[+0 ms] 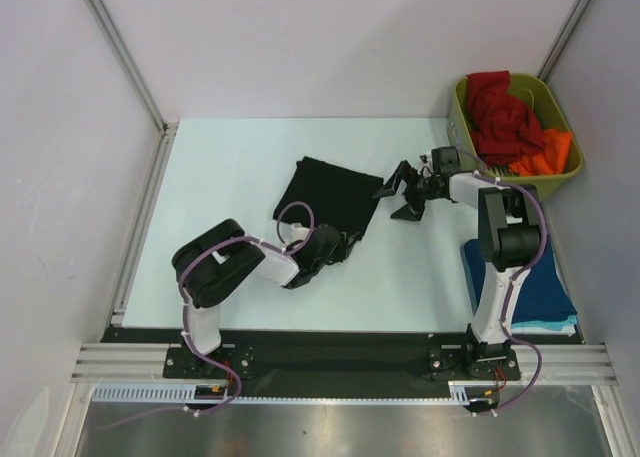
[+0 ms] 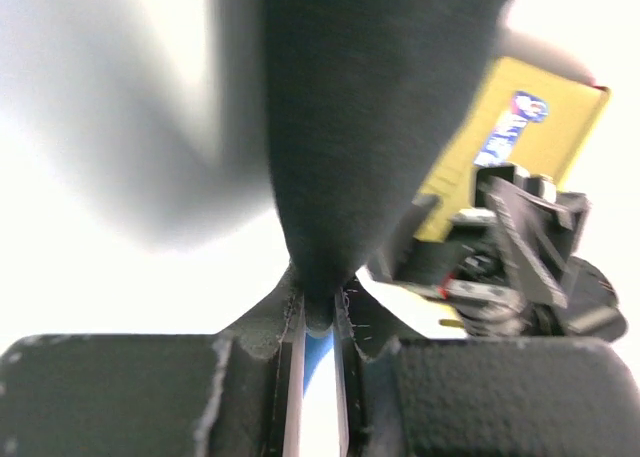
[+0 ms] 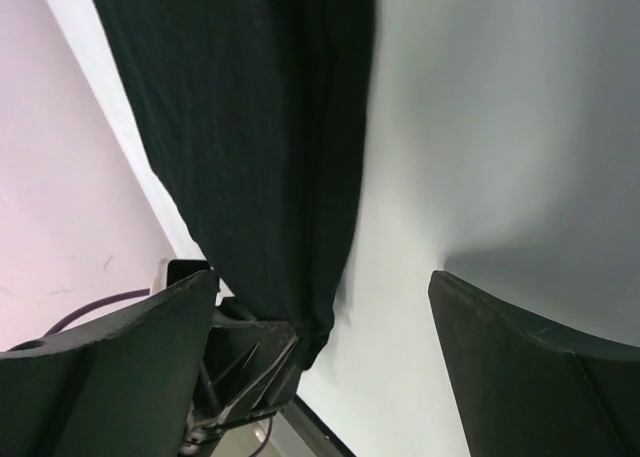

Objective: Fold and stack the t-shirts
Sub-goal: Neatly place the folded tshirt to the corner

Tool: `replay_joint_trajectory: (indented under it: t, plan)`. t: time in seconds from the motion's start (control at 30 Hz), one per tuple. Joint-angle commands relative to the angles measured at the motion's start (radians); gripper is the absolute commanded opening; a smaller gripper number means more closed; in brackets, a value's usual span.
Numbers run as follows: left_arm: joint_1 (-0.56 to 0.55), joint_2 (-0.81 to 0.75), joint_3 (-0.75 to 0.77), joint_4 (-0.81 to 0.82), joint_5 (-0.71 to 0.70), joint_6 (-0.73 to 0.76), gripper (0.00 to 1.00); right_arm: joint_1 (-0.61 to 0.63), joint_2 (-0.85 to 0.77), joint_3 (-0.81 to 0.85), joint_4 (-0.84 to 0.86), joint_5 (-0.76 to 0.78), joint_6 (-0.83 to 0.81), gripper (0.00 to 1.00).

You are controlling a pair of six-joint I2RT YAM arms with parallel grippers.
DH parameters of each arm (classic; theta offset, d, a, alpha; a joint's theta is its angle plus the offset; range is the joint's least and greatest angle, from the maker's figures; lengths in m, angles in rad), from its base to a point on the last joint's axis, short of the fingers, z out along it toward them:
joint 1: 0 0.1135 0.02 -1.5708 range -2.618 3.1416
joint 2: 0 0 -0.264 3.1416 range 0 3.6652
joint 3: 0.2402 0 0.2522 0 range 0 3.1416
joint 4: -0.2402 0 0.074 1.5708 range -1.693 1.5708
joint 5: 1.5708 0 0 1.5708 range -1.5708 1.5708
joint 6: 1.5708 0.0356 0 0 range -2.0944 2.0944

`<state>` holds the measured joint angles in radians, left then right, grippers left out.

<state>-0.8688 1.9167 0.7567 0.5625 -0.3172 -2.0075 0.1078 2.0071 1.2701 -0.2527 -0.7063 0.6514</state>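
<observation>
One black t-shirt point(image 1: 325, 192) | folded roughly square | left gripper point(image 2: 318, 322) seemingly pinching edge

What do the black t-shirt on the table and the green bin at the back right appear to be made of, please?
Black t-shirt: soft cloth, likely knit, matte; it lies flat, folded, and bunches limply in the left wrist view. Green bin: probably rigid plastic, smooth; its walls hold shape under a rounded moulded rim.
</observation>
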Motion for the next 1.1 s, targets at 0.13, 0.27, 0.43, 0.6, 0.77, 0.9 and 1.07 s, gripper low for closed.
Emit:
replay_joint_trajectory:
  t: [0.13,0.27,0.43,0.6,0.77,0.9,1.07]
  plan:
    - [0.031,-0.142,-0.028,0.027,0.02,0.021,0.0,0.032,0.084,0.057,0.161,-0.078,0.063,0.91]
    - [0.034,-0.183,-0.042,0.001,0.01,0.009,0.0,0.043,0.126,0.058,0.242,-0.076,0.138,0.92]
    - [0.042,-0.205,-0.039,0.001,0.015,0.012,0.0,0.069,0.166,0.063,0.326,-0.059,0.253,0.91]
    - [0.045,-0.226,-0.046,0.002,0.02,0.012,0.0,0.096,0.142,0.075,0.227,0.02,0.28,0.88]
    - [0.048,-0.26,-0.062,-0.006,0.029,0.006,0.0,0.095,0.171,0.092,0.225,0.064,0.326,0.82]
    - [0.051,-0.283,-0.074,-0.021,0.038,0.022,0.0,0.092,0.194,0.094,0.286,0.087,0.352,0.71]
    - [0.05,-0.309,-0.108,-0.03,0.095,0.049,0.05,0.101,0.208,0.124,0.327,0.119,0.294,0.14]
